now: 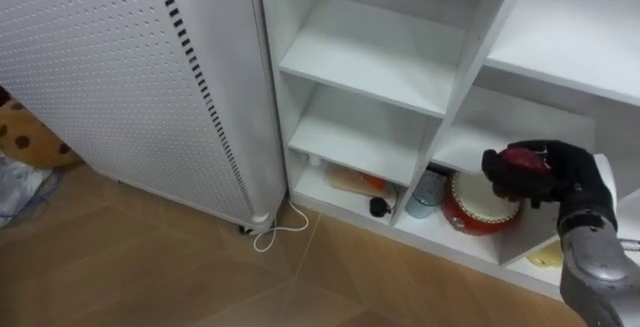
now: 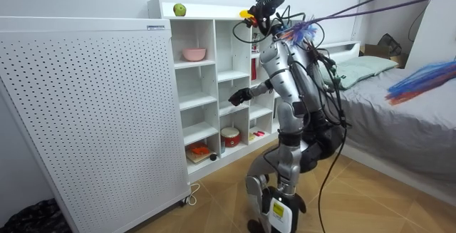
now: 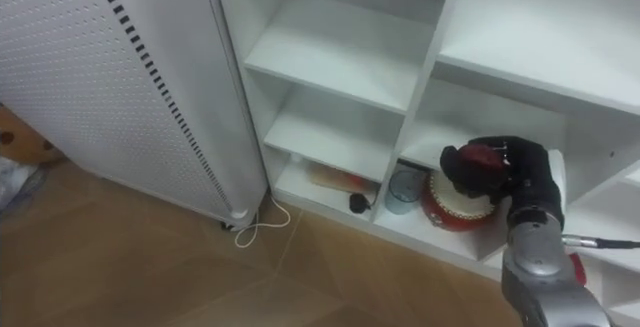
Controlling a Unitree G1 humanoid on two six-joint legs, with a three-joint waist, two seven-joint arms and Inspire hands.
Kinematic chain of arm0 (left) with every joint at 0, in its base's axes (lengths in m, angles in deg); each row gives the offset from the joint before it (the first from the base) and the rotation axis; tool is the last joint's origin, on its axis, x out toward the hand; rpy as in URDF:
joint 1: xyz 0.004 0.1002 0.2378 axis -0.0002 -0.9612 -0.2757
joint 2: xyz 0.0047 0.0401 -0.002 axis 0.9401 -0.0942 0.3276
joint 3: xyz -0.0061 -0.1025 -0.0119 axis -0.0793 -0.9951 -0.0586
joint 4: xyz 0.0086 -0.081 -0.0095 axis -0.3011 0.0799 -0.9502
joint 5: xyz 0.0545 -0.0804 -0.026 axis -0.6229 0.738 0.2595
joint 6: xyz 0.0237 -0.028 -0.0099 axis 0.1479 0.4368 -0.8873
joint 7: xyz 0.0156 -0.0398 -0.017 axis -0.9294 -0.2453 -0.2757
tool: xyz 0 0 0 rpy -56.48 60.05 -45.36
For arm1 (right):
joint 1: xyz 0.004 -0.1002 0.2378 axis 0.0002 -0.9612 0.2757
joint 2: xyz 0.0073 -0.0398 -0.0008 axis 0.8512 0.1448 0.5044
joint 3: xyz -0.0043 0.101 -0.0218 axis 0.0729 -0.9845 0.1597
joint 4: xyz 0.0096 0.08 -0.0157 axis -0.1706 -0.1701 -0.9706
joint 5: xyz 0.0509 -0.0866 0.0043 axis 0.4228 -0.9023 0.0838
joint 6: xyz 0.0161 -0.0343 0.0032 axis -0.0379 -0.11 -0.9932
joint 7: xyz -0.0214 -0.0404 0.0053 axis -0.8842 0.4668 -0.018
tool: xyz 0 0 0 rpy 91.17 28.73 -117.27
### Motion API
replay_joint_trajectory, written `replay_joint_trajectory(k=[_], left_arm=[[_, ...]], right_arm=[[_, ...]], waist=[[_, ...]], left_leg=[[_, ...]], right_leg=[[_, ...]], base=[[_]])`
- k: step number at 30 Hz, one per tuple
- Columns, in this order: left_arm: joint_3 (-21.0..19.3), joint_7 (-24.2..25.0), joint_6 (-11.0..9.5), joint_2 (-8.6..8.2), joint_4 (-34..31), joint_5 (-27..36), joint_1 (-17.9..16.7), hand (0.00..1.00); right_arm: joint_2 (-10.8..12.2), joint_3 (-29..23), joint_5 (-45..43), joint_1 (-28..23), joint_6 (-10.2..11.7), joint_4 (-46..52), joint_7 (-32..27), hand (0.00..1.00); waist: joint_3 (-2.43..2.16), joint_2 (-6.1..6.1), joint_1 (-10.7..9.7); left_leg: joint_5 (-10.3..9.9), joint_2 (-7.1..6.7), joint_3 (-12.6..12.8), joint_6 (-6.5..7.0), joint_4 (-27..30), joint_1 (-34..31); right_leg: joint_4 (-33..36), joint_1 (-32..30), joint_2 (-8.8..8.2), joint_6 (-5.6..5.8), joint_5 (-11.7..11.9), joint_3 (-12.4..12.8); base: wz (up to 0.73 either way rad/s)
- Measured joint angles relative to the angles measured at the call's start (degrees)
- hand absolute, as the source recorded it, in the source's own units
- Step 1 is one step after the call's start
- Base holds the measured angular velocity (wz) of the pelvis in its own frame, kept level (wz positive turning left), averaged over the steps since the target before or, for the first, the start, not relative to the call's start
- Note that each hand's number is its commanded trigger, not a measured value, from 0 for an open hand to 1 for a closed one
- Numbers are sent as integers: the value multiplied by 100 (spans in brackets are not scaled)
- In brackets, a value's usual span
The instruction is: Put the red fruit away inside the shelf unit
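**Red fruit gripped, bare shelf straight ahead**

The fingers (image 1: pixel 497 172) of the right hand (image 1: pixel 570 175) were curled round a red fruit (image 1: pixel 524 159), held before the closet (image 1: pixel 370 62). A bare shelf (image 1: pixel 500 117) lay just beyond the fruit, above a red round drum (image 1: pixel 478 212), so a short forward reach looked enough.

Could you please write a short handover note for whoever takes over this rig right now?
Right hand: shut on a red fruit, held in front of the lower shelves of the white closet.
Green apple: lying on the closet's top.
Done: the red fruit is in hand, in front of the closet.
Left: set it on a shelf and let go.
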Motion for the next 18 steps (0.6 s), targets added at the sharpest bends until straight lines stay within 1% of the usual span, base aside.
replay_joint_trajectory(k=[1,3,5,6,7,9,10,13,16,18], left_arm=[[0,-20,35,47,-72,0,-52,0],[2,-74,61,121,-177,0,-101,0],[-2,-124,60,215,-256,2,-129,0],[-5,-138,60,233,-271,2,-138,0],[-6,-167,59,259,-318,3,-185,0],[-6,-205,58,280,-421,-1,-286,0],[-6,-205,60,282,-417,-2,-330,0],[-16,-226,64,294,-434,-2,-452,0],[-49,-263,73,349,-550,-2,-568,0],[-59,-293,68,372,-594,-2,-574,0]], right_arm=[[-8,52,207,43,-51,-38,-82,100],[-32,66,564,47,-84,-42,-134,100],[-70,67,948,56,-97,-42,-257,100],[-85,67,1037,63,-97,-41,-301,100],[-117,67,1190,100,-107,-43,-399,0],[-192,67,1358,180,-116,-64,-541,0],[-260,67,1483,222,-130,-81,-620,0],[-390,62,1687,368,-147,-83,-907,0],[-448,48,1774,518,-147,-74,-1265,0],[-492,48,1816,575,-146,-71,-1512,0]], waist=[[4,-7,-1],[14,-29,3],[50,-93,12],[58,-109,14],[63,-121,14],[62,-121,17],[59,-128,30],[59,-129,99],[57,-130,94],[57,-129,94]], left_leg=[[-3,4,0,2,0,-4],[-4,6,-1,3,0,-5],[-4,15,-4,1,0,-13],[-3,20,-7,0,0,-21],[-3,30,-31,0,4,-42],[4,34,-86,-13,3,-76],[3,30,-99,-11,4,-85],[-4,19,-111,-4,3,-91],[-10,6,-140,2,3,-86],[-7,4,-157,14,4,-69]], right_leg=[[-3,-2,3,3,-5,-1],[-2,-1,-10,4,-11,-4],[-4,-2,-18,2,-14,-5],[-6,-3,-18,0,-16,-13],[-28,-3,-7,-8,-20,-35],[-89,-2,36,-6,-7,-60],[-99,1,32,21,9,-77],[-115,10,38,24,12,-101],[-116,43,32,17,10,-110],[-118,84,22,7,5,-140]], base=[[0],[0],[0],[0],[0],[0],[0],[0],[4],[8]])
